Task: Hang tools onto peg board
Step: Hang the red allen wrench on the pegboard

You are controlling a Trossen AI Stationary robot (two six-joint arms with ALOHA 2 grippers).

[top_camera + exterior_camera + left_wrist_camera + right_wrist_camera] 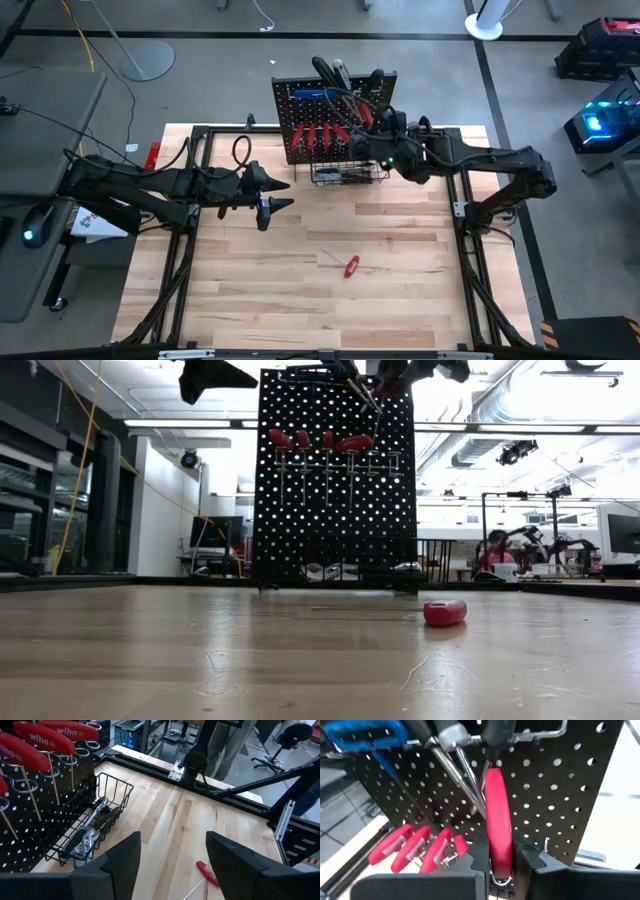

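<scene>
The black peg board point(335, 115) stands upright at the table's far edge, with red-handled tools point(415, 847) hung in a row, a blue T-handle key point(365, 732) at its top and a wire basket point(92, 827) holding a silver wrench point(92, 822). My right gripper point(501, 857) is up at the board's top right, shut on a red-handled tool point(497, 815). My left gripper point(172, 855) hovers open and empty left of the board point(280, 197). A red-handled screwdriver point(351, 266) lies flat on the table. My right gripper pinches the red handle near its lower end point(501, 862) between its two fingers, which come at the board's face from the near right. The handle stands upright against the board, clear of the table. Its upper end point(492, 765) reaches the top hooks; I cannot tell whether it hangs there.
Dark-handled tools with metal shafts point(455, 755) hang slanted just left of the held handle. A metal hook point(547, 732) sticks out at the board's top right. Bare wooden tabletop point(300, 300) lies in front of the board. Black frame rails point(465, 210) run along both table sides.
</scene>
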